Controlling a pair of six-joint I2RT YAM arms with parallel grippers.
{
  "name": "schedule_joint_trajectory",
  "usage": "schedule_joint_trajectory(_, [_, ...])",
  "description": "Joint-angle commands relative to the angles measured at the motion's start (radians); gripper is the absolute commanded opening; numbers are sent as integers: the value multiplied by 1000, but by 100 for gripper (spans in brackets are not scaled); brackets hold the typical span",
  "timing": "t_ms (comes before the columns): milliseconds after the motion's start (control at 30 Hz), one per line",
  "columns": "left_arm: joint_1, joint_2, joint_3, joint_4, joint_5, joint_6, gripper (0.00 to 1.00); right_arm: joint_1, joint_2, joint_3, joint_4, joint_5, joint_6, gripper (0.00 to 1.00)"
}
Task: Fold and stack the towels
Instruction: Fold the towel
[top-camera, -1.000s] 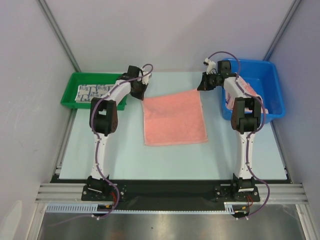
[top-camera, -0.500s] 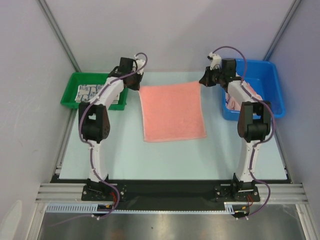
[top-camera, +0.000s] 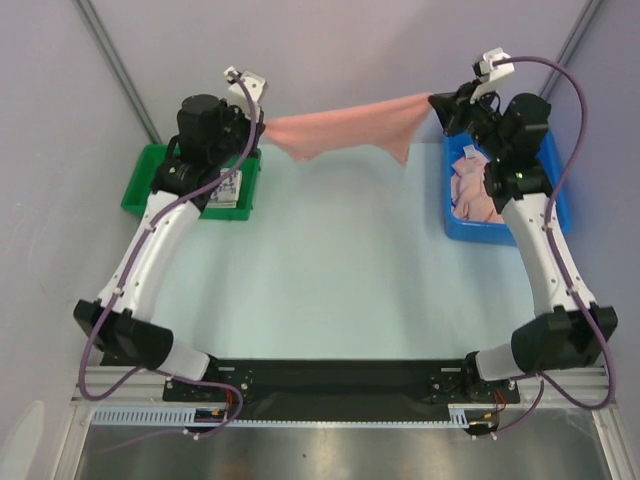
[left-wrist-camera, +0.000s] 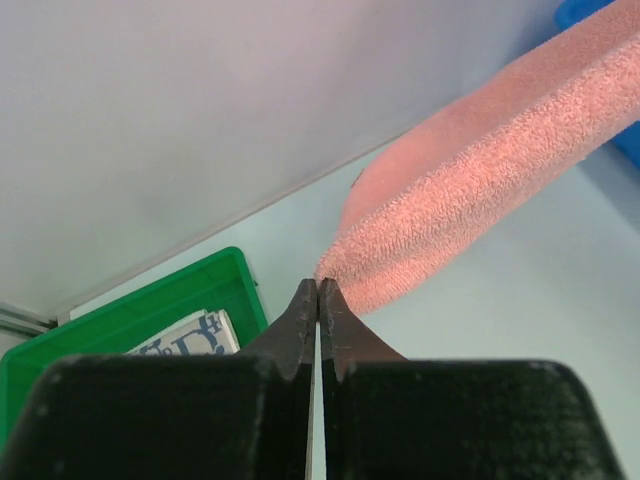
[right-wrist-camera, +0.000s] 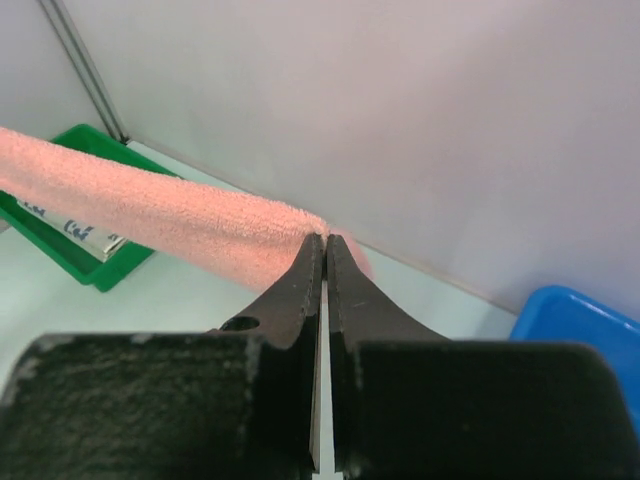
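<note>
Lifted the pink towel off the table since the earlier moment; now holds it stretched in the air between both pairs of fingers. Pinches one corner in the left gripper, the other in the right gripper, both closed tight on cloth. Leaves a patterned towel in the green tray below the left fingers

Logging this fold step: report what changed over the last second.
Both arms swung up and away from their bases, lifting the salmon towel off the table, where it had lain flat. It now hangs stretched between the left gripper and right gripper, each shut on a corner. Unchanged: the patterned towel in the green tray, the pink towels in the blue bin.
</note>
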Motion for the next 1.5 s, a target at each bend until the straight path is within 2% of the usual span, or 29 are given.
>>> schedule_joint_trajectory(0, [-24,-110,-39,4,-40,21,0,6,-141,-62,-8,31,6,0])
schedule_joint_trajectory(167, [-111,-271,-85,-59,-78,14,0,32,-339,-129,-150,37,6,0])
schedule_joint_trajectory(333, [-173,-405,-132,-218,-83,-52,0,61,-601,-220,-285,41,41,0])
schedule_joint_trajectory(367, [-182,-429,-149,-230,-122,-63,0,62,-631,-241,-296,43,44,0])
schedule_joint_trajectory(500, [-184,-465,-209,-289,-149,-94,0,62,-694,-358,-290,31,81,0])
schedule_joint_trajectory(600, [-182,-430,-317,-271,-172,-115,0,76,-686,-515,-181,-16,177,0])
schedule_joint_trajectory(633, [-182,-387,-339,-261,-173,-127,0,82,-680,-618,-94,-9,228,0])
schedule_joint_trajectory(767, [-174,-212,-421,-220,-185,-157,0,166,-559,-822,174,29,276,0])
schedule_joint_trajectory(867, [-161,-52,-441,-162,-216,-143,0,181,-420,-849,313,54,245,0])
schedule_joint_trajectory(900, [-153,-8,-430,-111,-215,-137,0,179,-307,-841,337,53,233,0])
schedule_joint_trajectory(967, [-125,110,-401,-65,-205,-132,0,176,-188,-791,409,57,207,0])
schedule_joint_trajectory(1067, [-87,228,-312,12,-185,-124,0,144,30,-702,452,40,175,0])
schedule_joint_trajectory(1100, [-76,318,-237,7,-182,-118,0,132,127,-630,454,34,172,0])
schedule_joint_trajectory(1200, [-43,513,-41,-34,-201,-100,0,92,257,-481,436,18,152,0])
schedule_joint_trajectory(1267, [-17,592,54,-46,-170,-92,0,67,376,-403,408,12,149,0])
schedule_joint_trajectory(1300, [-10,638,154,-54,-165,-89,0,58,412,-367,400,9,152,8])
schedule_joint_trajectory(1333, [2,713,206,-89,-164,-89,2,50,485,-288,373,1,159,11])
schedule_joint_trajectory(1367, [7,754,261,-109,-168,-91,17,40,518,-252,361,-6,161,14])
schedule_joint_trajectory(1433, [13,843,418,-169,-170,-85,29,35,568,-153,298,-25,164,26])
schedule_joint_trajectory(1467, [13,859,462,-219,-188,-80,40,33,591,-123,270,-20,168,31])
